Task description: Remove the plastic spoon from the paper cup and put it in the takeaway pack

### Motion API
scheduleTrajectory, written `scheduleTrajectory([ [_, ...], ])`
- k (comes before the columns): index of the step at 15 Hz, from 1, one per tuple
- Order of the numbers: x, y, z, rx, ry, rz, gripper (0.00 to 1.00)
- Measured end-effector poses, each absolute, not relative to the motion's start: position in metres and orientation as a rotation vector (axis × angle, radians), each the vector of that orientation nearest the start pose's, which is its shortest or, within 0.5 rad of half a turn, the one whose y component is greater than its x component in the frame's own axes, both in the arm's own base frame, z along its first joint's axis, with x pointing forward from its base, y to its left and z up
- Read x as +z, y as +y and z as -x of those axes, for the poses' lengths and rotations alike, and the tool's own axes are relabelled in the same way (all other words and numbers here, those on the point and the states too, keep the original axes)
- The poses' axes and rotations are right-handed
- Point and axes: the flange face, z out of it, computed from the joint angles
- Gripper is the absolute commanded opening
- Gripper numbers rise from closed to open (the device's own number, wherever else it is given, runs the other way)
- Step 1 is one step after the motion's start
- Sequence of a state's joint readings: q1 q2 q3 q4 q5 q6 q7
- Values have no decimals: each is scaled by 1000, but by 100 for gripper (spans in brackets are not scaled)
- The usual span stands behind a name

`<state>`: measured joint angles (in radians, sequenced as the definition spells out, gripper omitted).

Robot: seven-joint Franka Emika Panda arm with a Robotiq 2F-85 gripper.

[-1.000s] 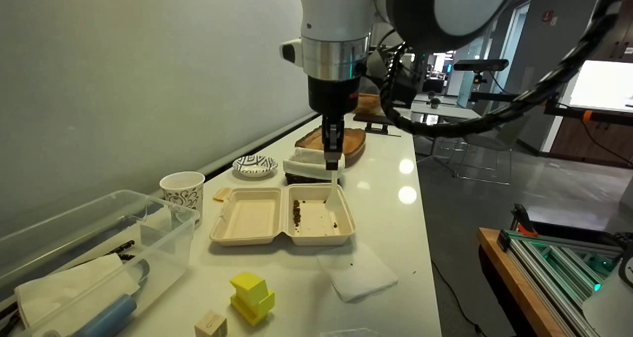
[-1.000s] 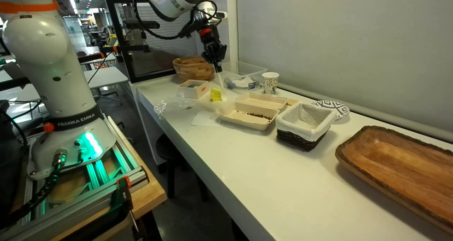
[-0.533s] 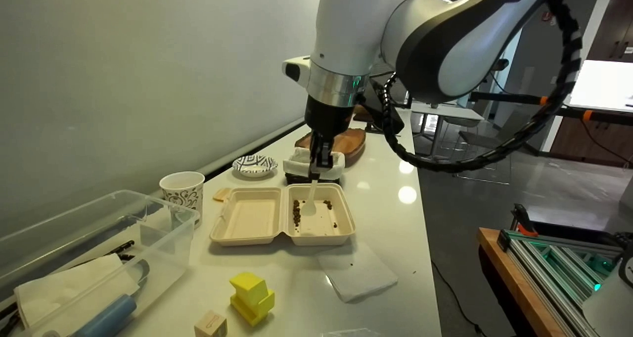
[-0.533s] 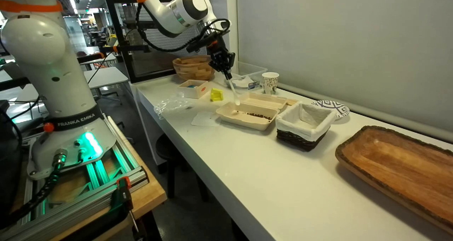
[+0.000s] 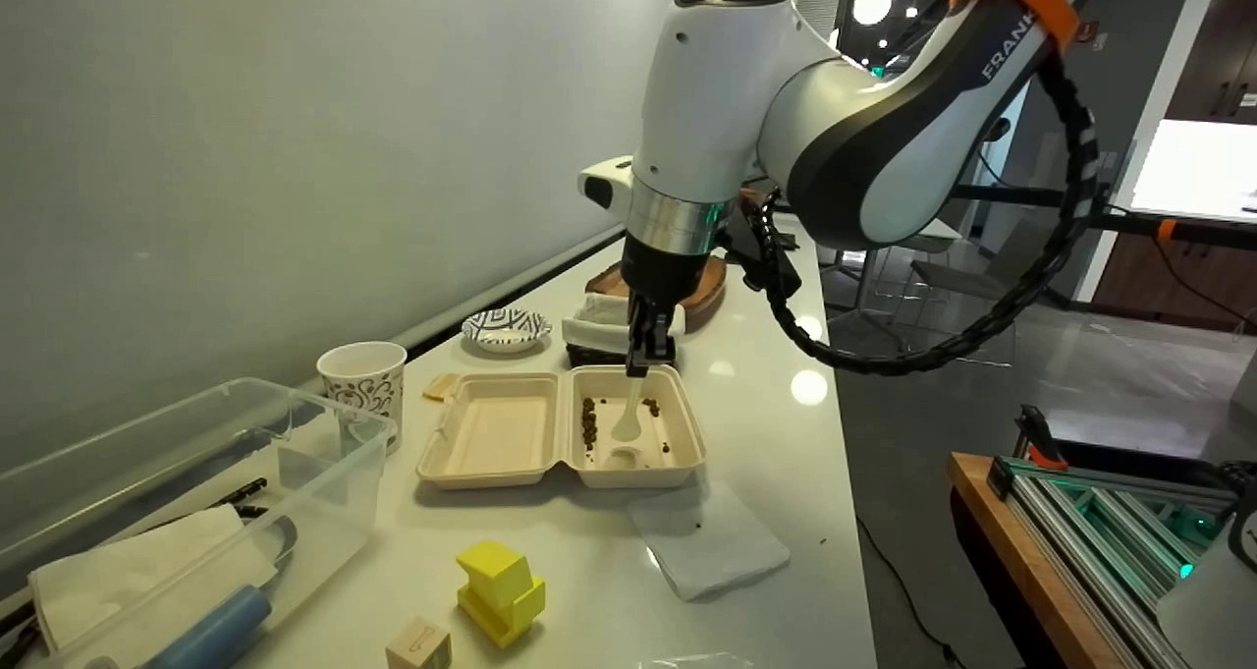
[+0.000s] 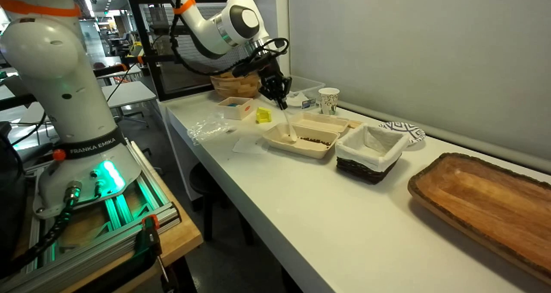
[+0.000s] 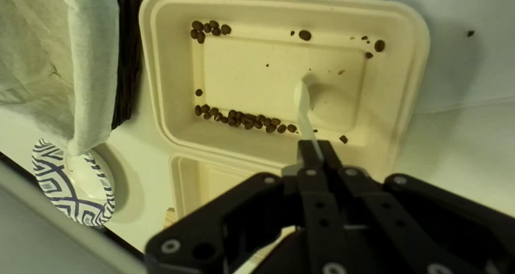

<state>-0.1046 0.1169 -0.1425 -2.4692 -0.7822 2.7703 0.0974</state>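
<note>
White spoon (image 7: 303,110) in hand (image 7: 319,151), paper cup (image 5: 365,389) only in both exterior views

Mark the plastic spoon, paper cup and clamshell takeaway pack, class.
Plastic spoon (image 7: 302,101): in the wrist view, scoop.
Paper cup (image 5: 364,391): in an exterior view, outer wall.
Clamshell takeaway pack (image 5: 505,431): in an exterior view, floor of its cup-side half.

"What's lying around on your counter (image 5: 776,473)?"

"From my station, in an exterior view, I get a clear plastic bin (image 5: 339,492) near left; to its right, a wooden cube (image 5: 419,646), a yellow block (image 5: 501,590) and a flat white napkin (image 5: 712,543)."

"And farther off?"

"A patterned bowl (image 5: 506,331), left of a cloth-lined basket (image 5: 596,337). In an exterior view I have a wooden tray (image 6: 486,202) near right and, far left, a wooden bowl (image 6: 234,87) behind a white tub (image 6: 232,112)."
</note>
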Motion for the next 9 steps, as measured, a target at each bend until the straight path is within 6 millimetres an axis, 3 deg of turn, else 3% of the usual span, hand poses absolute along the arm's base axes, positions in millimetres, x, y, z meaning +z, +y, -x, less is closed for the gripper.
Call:
scheduleTrajectory([
  [1, 257, -92, -479, -241, -655, 3446, 21],
  [2, 255, -94, -478, -236, -667, 3447, 22],
  [4, 253, -95, -478, -235, -684, 3448, 33],
  [5, 252, -95, -478, -234, -689, 3447, 41],
  [6, 252, -95, -478, -234, -691, 3446, 57],
  [9, 249, -94, -478, -229, -695, 3443, 64],
])
